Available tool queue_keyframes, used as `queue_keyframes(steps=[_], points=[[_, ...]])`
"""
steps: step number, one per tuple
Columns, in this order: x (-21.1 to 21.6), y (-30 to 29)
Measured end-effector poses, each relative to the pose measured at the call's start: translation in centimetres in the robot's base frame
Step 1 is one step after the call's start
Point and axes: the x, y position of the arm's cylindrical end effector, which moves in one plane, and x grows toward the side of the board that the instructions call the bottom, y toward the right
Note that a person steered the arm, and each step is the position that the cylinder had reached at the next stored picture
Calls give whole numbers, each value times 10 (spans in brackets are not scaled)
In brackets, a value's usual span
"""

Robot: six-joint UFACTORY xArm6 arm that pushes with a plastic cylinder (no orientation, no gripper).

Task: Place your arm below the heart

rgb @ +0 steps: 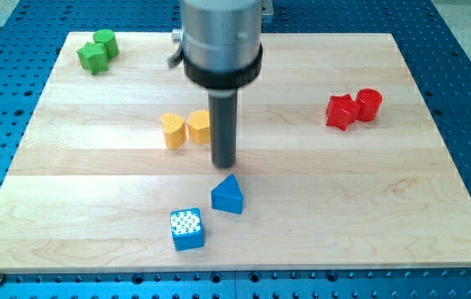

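Blue cube (187,229): nearest the camera, close to the table's bottom edge, left of centre; its top face carries a white dotted pattern.
Blue triangle (228,195): just up and to the right of the blue cube, apart from it, standing with its peak toward the view's top.
My tip (224,163): the lower end of a straight dark rod, set on the table just above the blue triangle's peak, with a small gap between them. It stands below and slightly right of the yellow pair.
End effector: a plain rod under a grey cylinder with a black collar; it has no jaws, so it neither opens nor closes, and it holds nothing.
Yellow heart (172,129): left of the rod, mid-table, its notch toward the view's top; my tip lies to its lower right, not directly beneath it.
Yellow block (198,126): just right of the heart, almost touching it; its right edge sits against or behind the rod, and its exact shape is hard to make out.
Red star (340,111): on the view's right, touching or nearly touching its neighbour.
Red cylinder (370,104): just right of the red star, upright.
Green blocks (97,51): two at the top left corner, pressed together; the rear one looks round, the front one angular.
Table (385,216): pale wooden planks on a blue perforated base.
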Motion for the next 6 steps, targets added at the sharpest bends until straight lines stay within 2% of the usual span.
queue_keyframes(steps=[1,2,3,4,6], points=[[21,-114],[-19,-155],[-64,-152],[-63,-77],[-31,-31]])
